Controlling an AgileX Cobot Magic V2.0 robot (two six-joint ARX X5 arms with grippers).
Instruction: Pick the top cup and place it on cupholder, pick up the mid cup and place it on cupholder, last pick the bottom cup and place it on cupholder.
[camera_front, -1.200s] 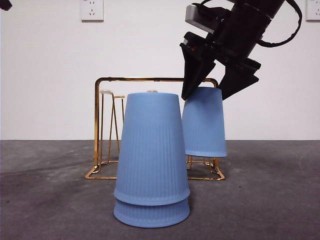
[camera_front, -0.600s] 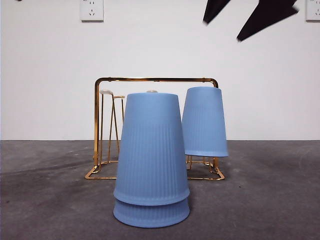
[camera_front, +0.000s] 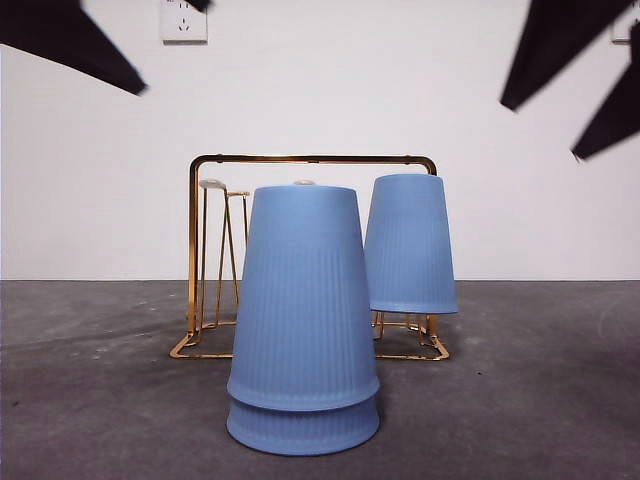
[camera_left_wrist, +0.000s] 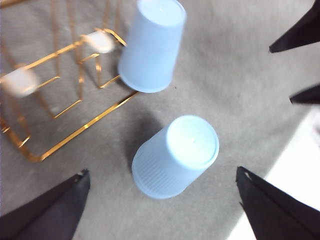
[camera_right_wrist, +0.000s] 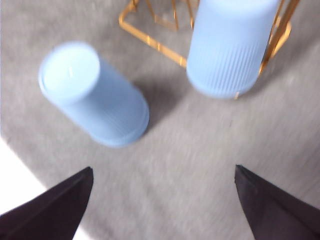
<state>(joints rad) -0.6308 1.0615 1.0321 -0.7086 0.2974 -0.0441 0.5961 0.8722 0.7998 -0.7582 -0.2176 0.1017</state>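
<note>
While one blue cup (camera_front: 410, 243) hangs upside down on a peg at one end of the cupholder (camera_front: 310, 160), two more sit nested mouth-down on the grey table (camera_front: 540, 400) in front of the rack, the mid cup (camera_front: 303, 295) over the bottom cup (camera_front: 303, 428). Both arms are up high. The left end effector (camera_left_wrist: 162, 210) hovers above the stack with its jaws spread wide and empty. The right end effector (camera_right_wrist: 165, 205) is likewise wide apart, holding nothing.
</note>
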